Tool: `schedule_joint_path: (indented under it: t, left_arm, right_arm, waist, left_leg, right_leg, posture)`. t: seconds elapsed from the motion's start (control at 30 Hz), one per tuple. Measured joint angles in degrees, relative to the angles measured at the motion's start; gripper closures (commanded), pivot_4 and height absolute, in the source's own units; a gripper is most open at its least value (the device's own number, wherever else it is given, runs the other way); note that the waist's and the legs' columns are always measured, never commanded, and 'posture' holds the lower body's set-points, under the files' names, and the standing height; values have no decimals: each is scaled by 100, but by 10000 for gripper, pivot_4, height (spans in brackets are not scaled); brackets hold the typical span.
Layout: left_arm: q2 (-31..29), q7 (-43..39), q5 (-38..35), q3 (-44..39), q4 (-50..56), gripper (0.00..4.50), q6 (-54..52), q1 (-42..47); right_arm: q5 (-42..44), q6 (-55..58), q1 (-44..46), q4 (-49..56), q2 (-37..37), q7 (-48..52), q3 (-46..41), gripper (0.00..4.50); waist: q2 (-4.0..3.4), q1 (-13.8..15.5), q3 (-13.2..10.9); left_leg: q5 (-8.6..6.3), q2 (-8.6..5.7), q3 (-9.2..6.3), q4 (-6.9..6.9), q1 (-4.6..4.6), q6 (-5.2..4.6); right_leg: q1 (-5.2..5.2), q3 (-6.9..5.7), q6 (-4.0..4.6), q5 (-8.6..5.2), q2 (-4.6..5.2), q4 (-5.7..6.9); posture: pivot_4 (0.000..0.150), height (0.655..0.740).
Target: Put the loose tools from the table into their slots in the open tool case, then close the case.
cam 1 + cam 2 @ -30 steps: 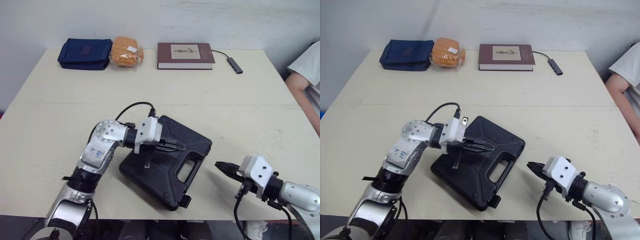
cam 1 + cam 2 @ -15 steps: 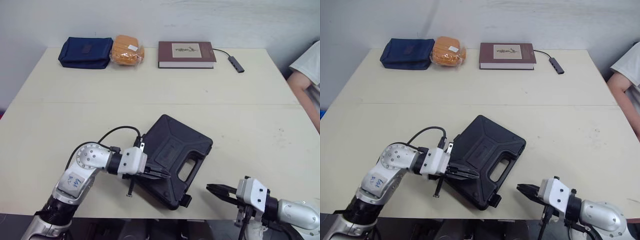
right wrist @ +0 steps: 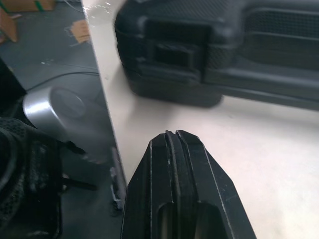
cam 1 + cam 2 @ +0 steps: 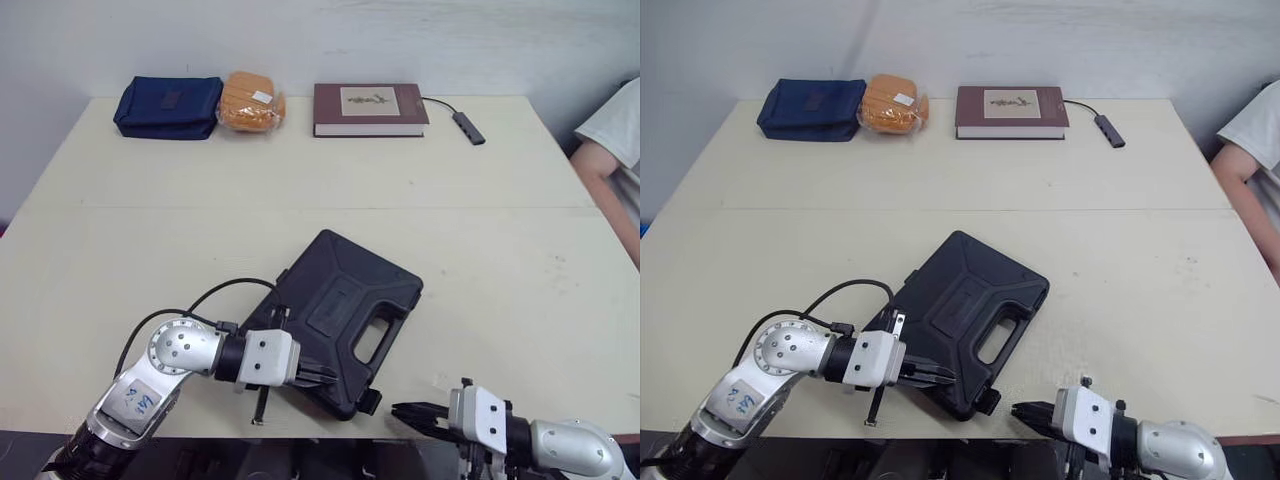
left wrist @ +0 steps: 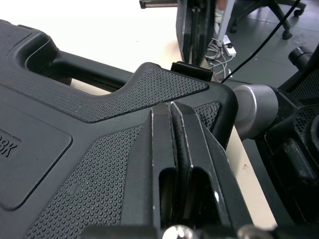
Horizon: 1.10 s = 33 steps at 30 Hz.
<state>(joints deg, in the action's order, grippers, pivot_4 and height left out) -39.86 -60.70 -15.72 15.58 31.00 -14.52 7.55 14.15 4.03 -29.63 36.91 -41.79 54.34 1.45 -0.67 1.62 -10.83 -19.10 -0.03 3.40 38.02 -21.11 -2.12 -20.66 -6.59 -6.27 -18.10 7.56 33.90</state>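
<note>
Near the front edge of the cream-coloured table [image 4: 480,250], a little left of its middle, lies the black plastic tool case [image 4: 345,310]. Its lid is down, and it sits turned at an angle, with one corner pointing to the far edge and another to the front edge. The moulded carrying handle [image 4: 392,335] faces the right front side, and a small black latch [image 4: 369,402] sticks out at the corner closest to the front edge.

The left gripper [image 4: 325,376] is at the front left side of the case, near that same corner. Its two black fingers [image 5: 169,144] are pressed together with nothing between them, and they lie over the dotted surface of the lid. I cannot tell if they really touch it.

The right gripper [image 4: 402,410] is at the front edge of the table, just beside the latch corner but apart from the case. Its fingers [image 3: 174,164] are also pressed together and hold nothing.

Along the far edge stand a navy blue fabric pouch [image 4: 168,106], an orange packet in clear wrapping [image 4: 252,101], a dark red hardcover book [image 4: 370,108] and a small grey adapter on a black cable [image 4: 468,127]. A person's arm in a white sleeve [image 4: 612,170] is at the right edge of the table.
</note>
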Motion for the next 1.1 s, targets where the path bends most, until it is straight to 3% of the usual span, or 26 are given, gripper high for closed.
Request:
schedule_joint_path:
  t: [0.27, 1.1]
  left_arm:
    - [110, 259, 48, 244, 23, 44581, -242, 194]
    - [46, 475, 153, 511, -17, 44581, -233, 267]
  right_arm:
    - [-3, 419, 657, 190, 171, -278, 489, 45000]
    - [68, 790, 1029, 434, 54, -244, 836, 45000]
  waist:
    - [-9, 4, 5]
    - [-19, -29, 15]
  left_leg:
    - [0, -1, -2, 1, 2, -3]
    - [8, 6, -2, 1, 15, 2]
  right_leg:
    - [2, -2, 0, 0, 2, 0]
    - [5, -3, 10, 0, -7, 15]
  posture:
    - [1500, 7400]
    - [1500, 7400]
